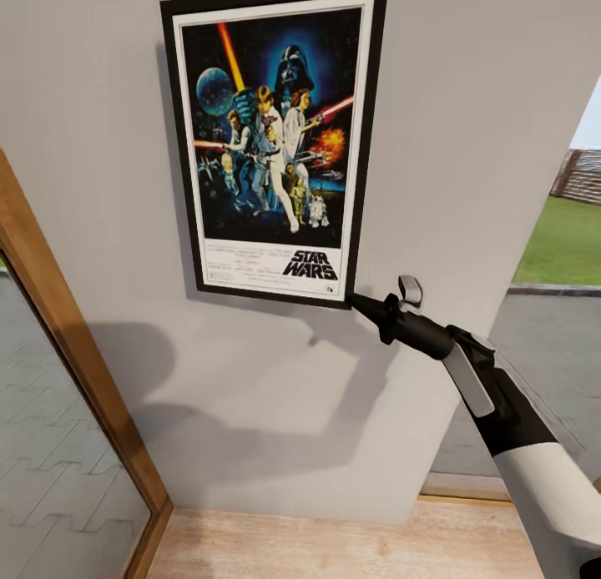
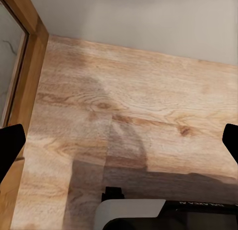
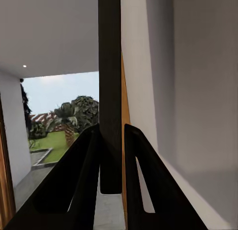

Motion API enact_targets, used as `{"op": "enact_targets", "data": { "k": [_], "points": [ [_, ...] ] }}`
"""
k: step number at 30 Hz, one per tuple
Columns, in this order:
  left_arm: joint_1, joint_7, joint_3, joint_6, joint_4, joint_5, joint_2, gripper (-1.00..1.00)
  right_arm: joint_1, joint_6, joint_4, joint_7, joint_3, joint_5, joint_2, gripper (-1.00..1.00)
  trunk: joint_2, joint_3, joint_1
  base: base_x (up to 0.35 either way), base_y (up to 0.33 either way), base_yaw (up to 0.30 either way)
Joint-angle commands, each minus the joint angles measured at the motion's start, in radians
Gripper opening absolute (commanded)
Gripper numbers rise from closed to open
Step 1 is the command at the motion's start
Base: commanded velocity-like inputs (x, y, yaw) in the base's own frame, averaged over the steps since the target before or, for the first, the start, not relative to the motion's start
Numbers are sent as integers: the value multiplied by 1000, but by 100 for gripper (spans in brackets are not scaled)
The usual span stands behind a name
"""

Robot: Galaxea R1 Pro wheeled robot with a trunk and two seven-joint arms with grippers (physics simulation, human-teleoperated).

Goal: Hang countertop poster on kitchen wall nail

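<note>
Poster up against the wall, my right fingers pinching its corner!

The poster (image 1: pixel 275 141) sits flat on the grey wall (image 1: pixel 467 145), my right fingers (image 1: pixel 357 302) clamped on its lower right frame edge; it looks stiff, thin and light, so an edge pinch suits. The right wrist view shows the frame edge-on between them. My left fingers (image 2: pixel 119 140) hang apart over the wooden floor (image 2: pixel 129 96).

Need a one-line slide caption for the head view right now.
Right gripper pinches the bottom right corner of the poster, holding it flat against the grey wall.
</note>
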Motion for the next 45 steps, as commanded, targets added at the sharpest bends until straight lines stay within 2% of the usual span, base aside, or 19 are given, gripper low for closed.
{"op": "enact_targets", "data": {
  "k": [1,45],
  "points": [
    [0,-6,2,8,-3,2,0,100,0,14,0,5,2,-13,-1,-100,-2,-2,1,0,0,0],
    [0,-6,3,7,-3,2,0,100,2,14,-1,5,2,-13,-1,-100,-2,-2,1,0,15,0]
  ]
}}
